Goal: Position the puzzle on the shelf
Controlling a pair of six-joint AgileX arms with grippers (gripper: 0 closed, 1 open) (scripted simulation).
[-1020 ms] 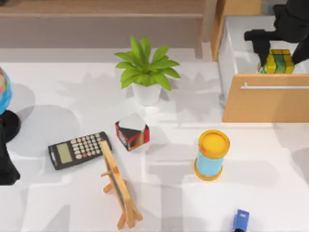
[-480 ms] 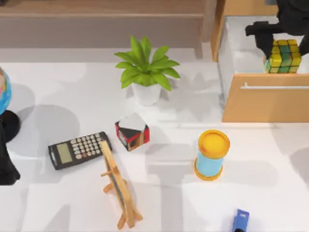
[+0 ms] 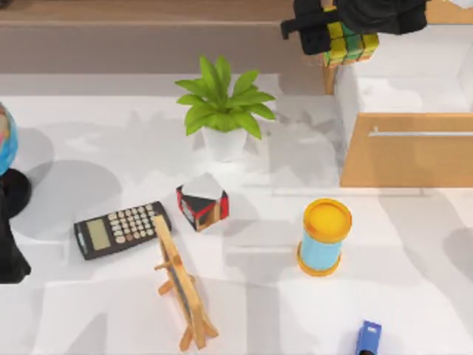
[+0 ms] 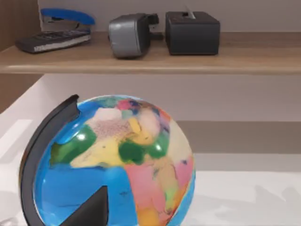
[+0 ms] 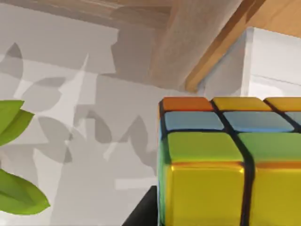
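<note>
Holding the puzzle (image 3: 349,43) clamped in my right gripper (image 3: 336,33) beside the shelf (image 3: 148,11) upright; left arm parked by the globe (image 4: 113,165).

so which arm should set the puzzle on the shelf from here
The right. Its hand is shut on the puzzle, held up beside the shelf's upright end at the top view's back edge. The left arm sits parked at the table's left edge by the globe, far off.
</note>
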